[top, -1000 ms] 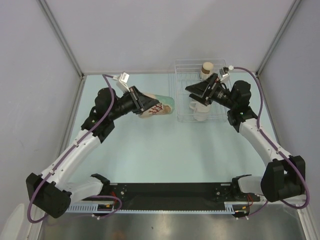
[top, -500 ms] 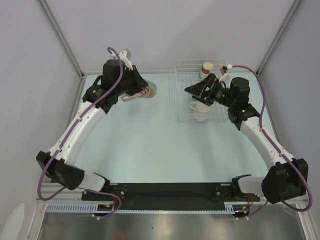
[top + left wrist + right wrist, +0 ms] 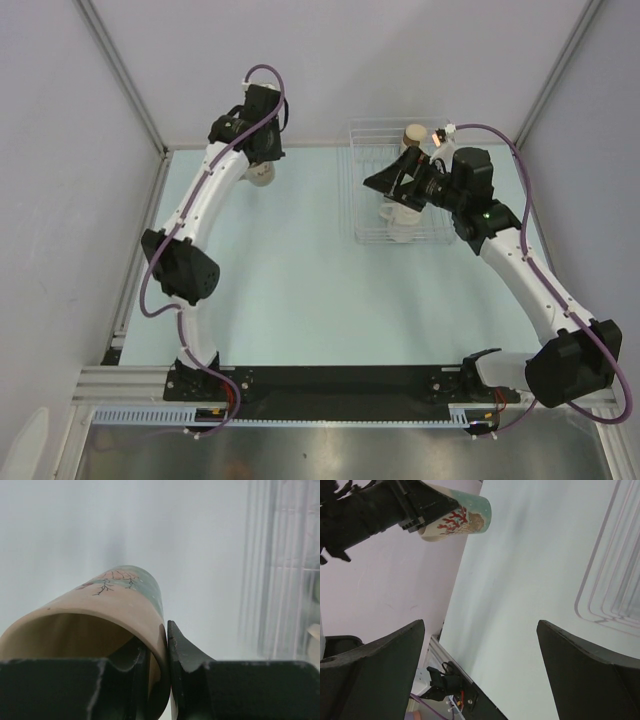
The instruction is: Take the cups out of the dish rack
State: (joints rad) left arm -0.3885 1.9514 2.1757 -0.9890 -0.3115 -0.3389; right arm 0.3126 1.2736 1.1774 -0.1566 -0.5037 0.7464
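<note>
My left gripper (image 3: 166, 652) is shut on the rim of a cream cup (image 3: 107, 611) with dark print and a green base, one finger inside and one outside. In the top view that cup (image 3: 262, 177) hangs at the table's far left back, mostly under the left gripper (image 3: 260, 162). The right wrist view shows the same cup (image 3: 461, 518) in the left arm's hold. The white wire dish rack (image 3: 356, 205) stands at the back right, holding a tan brown-topped cup (image 3: 414, 135) and white cups (image 3: 402, 218). My right gripper (image 3: 376, 182) hovers over the rack's left part, open and empty (image 3: 480, 652).
Grey walls close in the table at the back and on both sides, and the left arm reaches close to the back left corner post (image 3: 163, 150). The rack's wires (image 3: 602, 602) show at the right edge of the right wrist view.
The left arm has swung the cream cup from beside the rack's left side to the far left back of the table. The right gripper stays open over the rack.
</note>
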